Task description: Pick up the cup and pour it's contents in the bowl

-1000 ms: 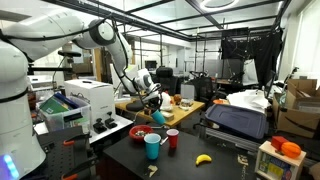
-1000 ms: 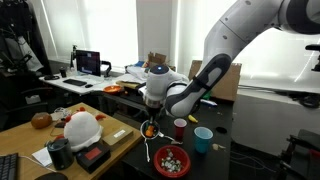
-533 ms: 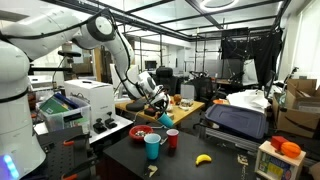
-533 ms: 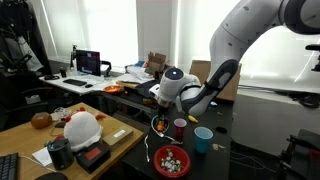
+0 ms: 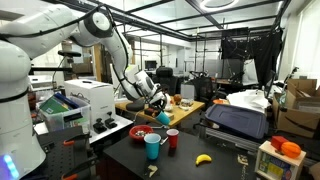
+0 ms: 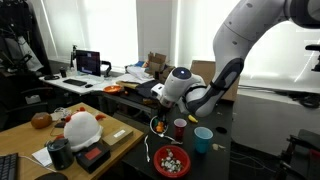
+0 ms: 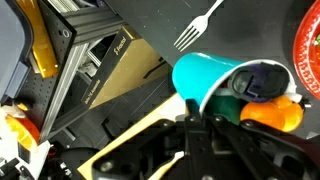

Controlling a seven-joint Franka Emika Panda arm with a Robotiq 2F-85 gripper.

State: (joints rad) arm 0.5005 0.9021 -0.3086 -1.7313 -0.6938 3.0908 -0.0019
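Hand (image 7: 200,108) is clamped on the cup (image 7: 205,78), jaws drawn in tight on its wall. The cup is off the bench (image 5: 190,166), in the air just above and beside the bowl (image 6: 172,160). The bowl sits close to a bench edge with small bits already in it.

Change over the last 1 s: the hand has shifted a little. Before, the hand was already slanted with the cup tipped. Now, in both exterior views, the hand (image 6: 166,103) is swung sideways and the cup (image 5: 163,117) is tipped partway. Its position over the bench has shifted a little, so this is rotation more than travel.

Wrist view agrees: the cup is only partly tipped, mouth still facing up beside the bowl's rim (image 7: 308,45) at the frame edge. The orange and green pieces (image 7: 265,112) sit right at the mouth. They're still inside the lip.

My read: pour is not underway yet. The mouth looks beside the rim rather than clearly over the bowl, so pieces could land on the bench near the white fork (image 7: 195,25). It likely needs more roll, maybe a nudge toward the bowl's centre.

Also on the bench, clear of the hand: teal cup (image 5: 152,146), red cup (image 5: 172,139), banana (image 5: 203,158).
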